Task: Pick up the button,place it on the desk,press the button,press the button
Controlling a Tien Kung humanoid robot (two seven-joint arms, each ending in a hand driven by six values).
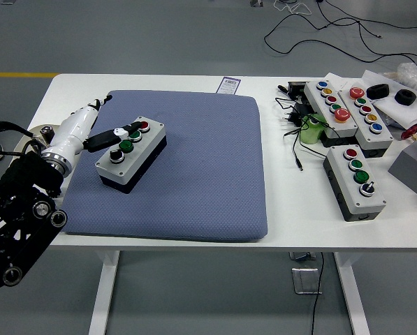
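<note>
With the button box (pixel 131 153) already set down on the blue mat (pixel 194 174), the left hand (pixel 100 132) reaches over it, fingers (pixel 121 132) spread wide apart (holding nothing), tip beside the red button (pixel 144 126); pressing step, needing a short downward push.

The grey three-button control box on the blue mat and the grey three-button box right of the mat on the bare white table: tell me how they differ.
The grey three-button control box on the blue mat lies on the padded blue mat; the grey three-button box on the bare white table lies on the tabletop. The left robot hand reaches over the mat box's buttons; nothing touches the table box. They angle in opposite directions. Both show red, green and black controls on a light lid.
</note>
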